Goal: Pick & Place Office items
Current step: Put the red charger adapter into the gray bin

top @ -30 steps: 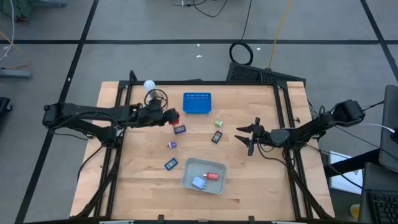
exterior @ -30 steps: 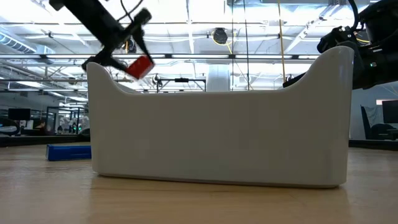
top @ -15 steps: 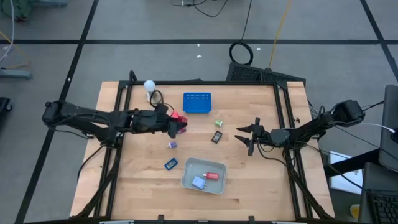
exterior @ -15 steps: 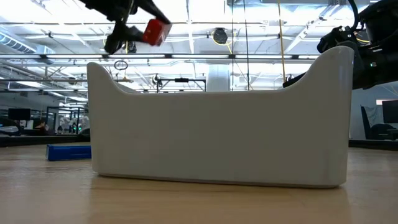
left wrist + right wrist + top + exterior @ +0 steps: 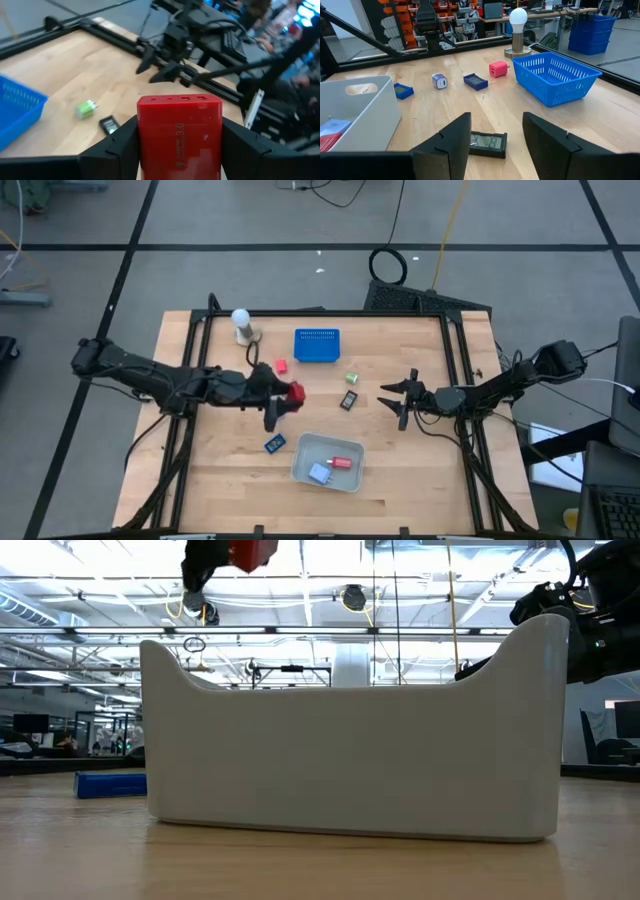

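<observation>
Moved from near the blue perforated basket (image 5: 317, 346) toward mid-table (image 5: 420, 460), left gripper (image 5: 290, 393) jaws clenched on smooth red boxy block (image 5: 179, 135); right gripper (image 5: 403, 400) jaws spread, empty.

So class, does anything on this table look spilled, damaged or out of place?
Nothing stands out. Small pieces lie loose on the table, two sit in the white tray, and the left pincer holds a red block.
</observation>
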Controlling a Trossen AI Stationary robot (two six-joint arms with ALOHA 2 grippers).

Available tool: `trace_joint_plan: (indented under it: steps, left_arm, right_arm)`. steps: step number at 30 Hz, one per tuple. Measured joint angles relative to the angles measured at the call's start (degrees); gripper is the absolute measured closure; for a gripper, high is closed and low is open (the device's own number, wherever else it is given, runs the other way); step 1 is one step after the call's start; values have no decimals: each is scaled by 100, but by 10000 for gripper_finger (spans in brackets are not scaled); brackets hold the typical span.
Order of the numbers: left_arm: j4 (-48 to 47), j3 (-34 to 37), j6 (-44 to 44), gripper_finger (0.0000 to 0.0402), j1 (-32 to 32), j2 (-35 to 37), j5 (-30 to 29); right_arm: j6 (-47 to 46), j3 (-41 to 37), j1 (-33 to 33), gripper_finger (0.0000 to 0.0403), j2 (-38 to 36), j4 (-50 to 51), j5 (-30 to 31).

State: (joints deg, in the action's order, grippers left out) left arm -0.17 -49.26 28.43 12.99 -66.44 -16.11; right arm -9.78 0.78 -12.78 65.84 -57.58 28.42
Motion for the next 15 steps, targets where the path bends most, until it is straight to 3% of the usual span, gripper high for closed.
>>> trace_joint_plan:
  steps: [4, 8, 15]
  left_arm:
    - [-15, -255, -451, 177, 109, -260, 197]
    - [-66, -569, -850, 188, 211, -576, 450]
    - [-819, -1211, -1490, 191, 317, -1173, 972]
  right_arm:
    - [0, 0, 0, 232, 0, 0, 0]
    - [-1, -1, 0, 232, 0, 16, 0]
    - [-1, -2, -2, 232, 0, 2, 0]
